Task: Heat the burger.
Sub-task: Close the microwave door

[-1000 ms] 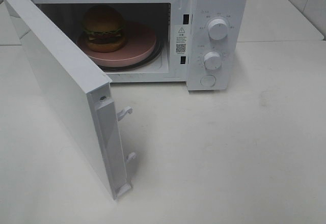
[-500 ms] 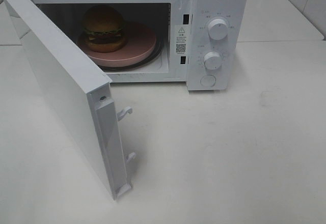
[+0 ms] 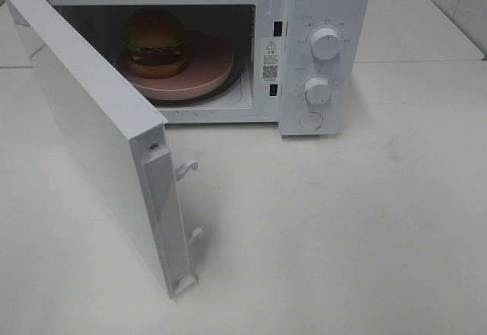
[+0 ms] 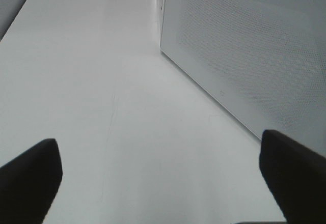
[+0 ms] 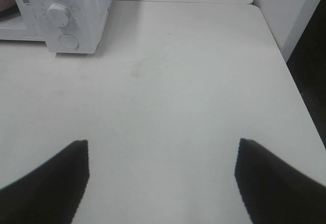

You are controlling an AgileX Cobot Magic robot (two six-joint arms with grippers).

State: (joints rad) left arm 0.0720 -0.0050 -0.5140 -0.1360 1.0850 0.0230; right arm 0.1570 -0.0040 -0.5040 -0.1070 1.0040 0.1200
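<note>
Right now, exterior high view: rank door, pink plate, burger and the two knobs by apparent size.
1. microwave door, though it swings nearest the camera, which inflates it
2. pink plate
3. burger
4. upper knob and lower knob: they look alike, so not ranked against each other

1 microwave (image 3: 319, 7), 1 burger (image 3: 156, 42), 1 pink plate (image 3: 207, 68) (both upper left of the frame), 2 knobs (image 3: 326, 43), 1 button (image 3: 310, 120), 2 door hooks (image 3: 186, 169).

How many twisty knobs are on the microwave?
2. Both are on the microwave front, right of the opening: the upper knob, and the lower knob right under it. A flat round button sits below them. None look hidden.
</note>
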